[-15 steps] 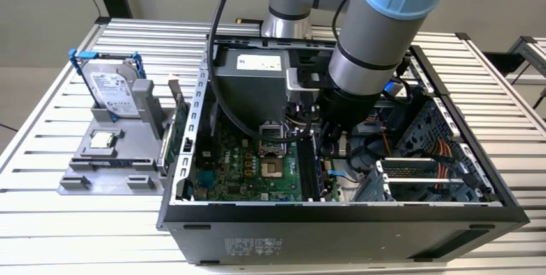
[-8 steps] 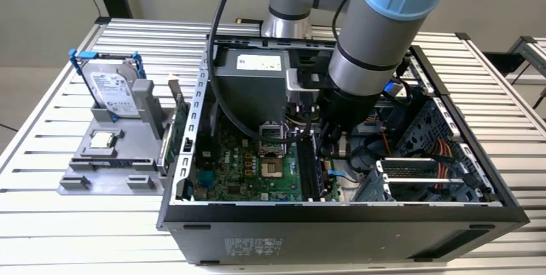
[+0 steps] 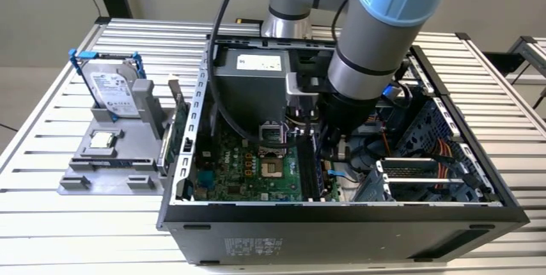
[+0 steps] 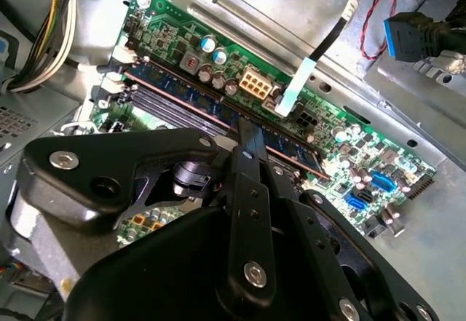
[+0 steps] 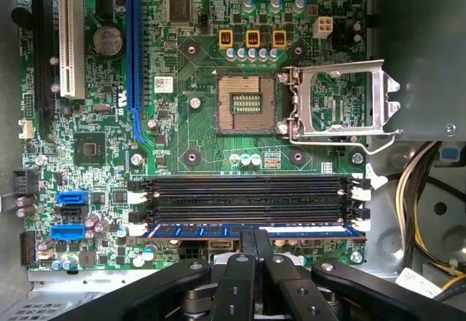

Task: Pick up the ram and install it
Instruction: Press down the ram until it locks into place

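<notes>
Ram (image 5: 247, 231) edge-up in the outermost slot, lengthwise parallel to the slots (image 5: 247, 197), pinched by closed gripper (image 5: 255, 242).

Pincer (image 5: 255, 235) astride ram (image 5: 218, 231) in slot

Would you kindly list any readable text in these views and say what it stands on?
Motherboard: white brand logo printed near one edge, not quoted here.
Hard drive label: too small to read.
Case front sticker: too small to read.
Power supply label: too small to read.
</notes>
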Robot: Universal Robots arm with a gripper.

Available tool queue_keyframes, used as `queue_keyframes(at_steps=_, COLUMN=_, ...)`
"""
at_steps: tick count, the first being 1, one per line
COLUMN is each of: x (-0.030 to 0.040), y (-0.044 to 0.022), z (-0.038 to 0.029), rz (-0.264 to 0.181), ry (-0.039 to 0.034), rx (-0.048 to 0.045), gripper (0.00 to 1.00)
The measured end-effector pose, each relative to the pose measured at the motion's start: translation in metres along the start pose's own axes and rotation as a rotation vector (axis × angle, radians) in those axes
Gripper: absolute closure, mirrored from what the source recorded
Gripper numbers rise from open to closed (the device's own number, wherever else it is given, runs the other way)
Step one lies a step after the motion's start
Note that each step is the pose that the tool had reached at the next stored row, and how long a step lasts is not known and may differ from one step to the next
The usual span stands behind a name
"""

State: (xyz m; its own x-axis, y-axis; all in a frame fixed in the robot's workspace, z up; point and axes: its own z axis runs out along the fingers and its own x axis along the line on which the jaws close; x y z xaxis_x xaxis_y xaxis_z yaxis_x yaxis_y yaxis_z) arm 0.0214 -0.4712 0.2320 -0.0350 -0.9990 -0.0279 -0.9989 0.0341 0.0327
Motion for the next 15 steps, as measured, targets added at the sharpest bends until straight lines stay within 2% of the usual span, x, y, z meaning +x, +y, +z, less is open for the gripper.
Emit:
queue_keyframes(at_steps=9, x=0.0005, y=-0.0004, z=0.0136, rz=0.000, ry=0.0007, rx=-0.0002, gripper=1.00)
queue_keyframes(at_steps=13, x=0.0003, y=-0.0004, z=0.0129, rz=0.000, ry=0.0004, rx=-0.0002, gripper=1.00)
queue_keyframes(at_steps=15, x=-0.0004, y=-0.0003, z=0.0083, rz=0.000, ry=-0.0031, rx=-0.0002, gripper=1.00)
